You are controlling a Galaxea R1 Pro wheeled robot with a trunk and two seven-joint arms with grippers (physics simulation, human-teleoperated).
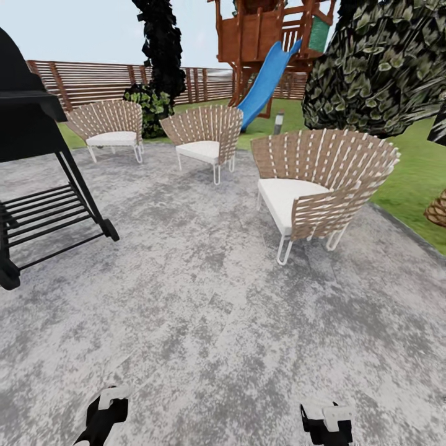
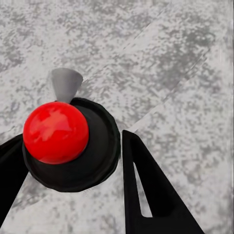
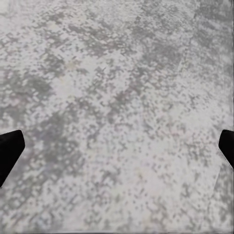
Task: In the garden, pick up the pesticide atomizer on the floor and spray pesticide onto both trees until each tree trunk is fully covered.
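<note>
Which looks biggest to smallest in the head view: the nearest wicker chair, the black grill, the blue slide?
1. Black grill, cut off by the picture's edge.
2. Nearest wicker chair.
3. Blue slide.
The slide stands farthest away, so its small look may mislead.

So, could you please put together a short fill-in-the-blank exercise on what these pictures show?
1. On the grey patio stand ___ woven chairs with white cushions.
2. The slide coming down from the wooden play tower is ___ in colour.
3. Between the fingers of the left gripper sits a black round thing topped by a ___ ball.
4. The right gripper has its fingers spread wide over bare ___.

Missing words: three; blue; red; paving
</note>
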